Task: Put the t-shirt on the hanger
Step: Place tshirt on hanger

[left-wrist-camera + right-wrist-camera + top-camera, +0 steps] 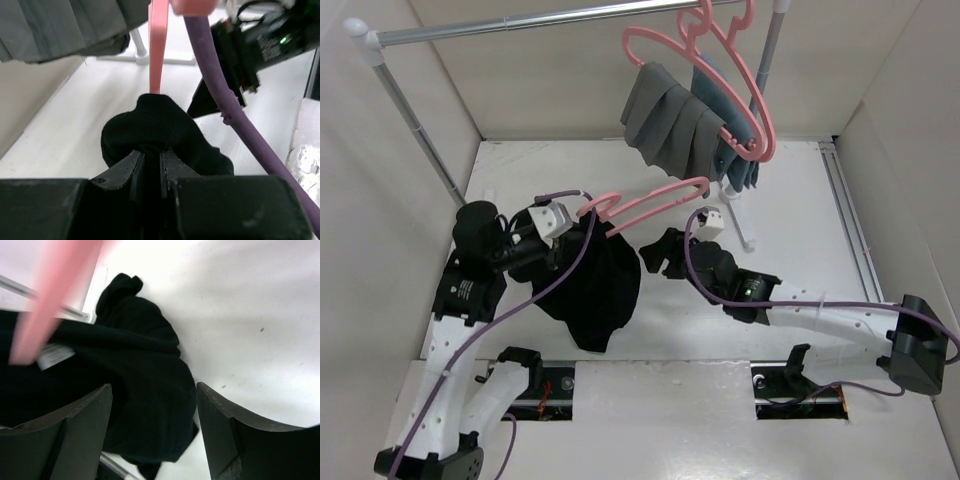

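t-shirt (595,290) in the overhead view hangs as a black bunched bundle from the near end of the hanger (650,200), a pink frame held tilted above the white worktop (800,200), with the fabric's lower edge drooping toward the near side. the left claw (570,243) meets the bundle at its upper left, and the right claw (658,252) sits just beside the bundle on its right, below the hanger's bar. behind them a metal rack (520,25) carries a grey garment (670,120) and a blue-grey garment (735,150) on other pink hangers (720,60). from the left wrist, the left claw (152,167) is narrowed to a slit and pinches a lump of the t-shirt (160,125); the hanger (158,45) rises straight up out of that lump, and i cannot tell whether its plastic is caught in the pinch too. a purple cable (220,100) crosses on the right, with the grey garment (60,25) at upper left. from the right wrist, the right claw (155,425) is spread wide and holds nothing, its fingers (75,430) framing the t-shirt (135,355), which shows a white label (55,356) beneath the blurred pink hanger (55,300), the worktop (240,315) bright beyond.
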Controlling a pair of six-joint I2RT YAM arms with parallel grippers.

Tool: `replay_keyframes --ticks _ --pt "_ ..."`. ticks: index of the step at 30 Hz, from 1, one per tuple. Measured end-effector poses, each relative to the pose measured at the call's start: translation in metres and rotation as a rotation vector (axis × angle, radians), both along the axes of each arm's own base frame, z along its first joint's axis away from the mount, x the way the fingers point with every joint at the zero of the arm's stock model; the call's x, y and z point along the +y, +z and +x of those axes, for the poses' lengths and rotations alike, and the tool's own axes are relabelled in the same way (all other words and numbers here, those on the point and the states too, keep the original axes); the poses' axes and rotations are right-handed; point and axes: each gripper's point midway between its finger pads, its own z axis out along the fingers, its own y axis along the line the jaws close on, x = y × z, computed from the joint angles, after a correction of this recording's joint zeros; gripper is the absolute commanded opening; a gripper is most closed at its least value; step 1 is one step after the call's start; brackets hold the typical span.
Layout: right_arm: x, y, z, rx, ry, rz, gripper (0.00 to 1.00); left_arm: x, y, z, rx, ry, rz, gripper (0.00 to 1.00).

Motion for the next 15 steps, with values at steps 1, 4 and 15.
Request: replay_keyframes --ticks 1,4,15 --pt "0.001 -0.002 0.000 0.012 -0.005 0.016 0.73 -0.001 0.006 -0.004 -0.013 -0.004 -0.016 0.00" --pt "0.006 -0.011 0.000 0.041 -0.015 0.061 0.73 -0.002 0.014 -0.012 -0.025 -0.011 -0.045 0.00" --pt "0.030 -0.013 -0.002 0.033 0.060 0.111 0.67 -0.004 0.004 -0.003 0.016 -0.011 -0.050 0.00"
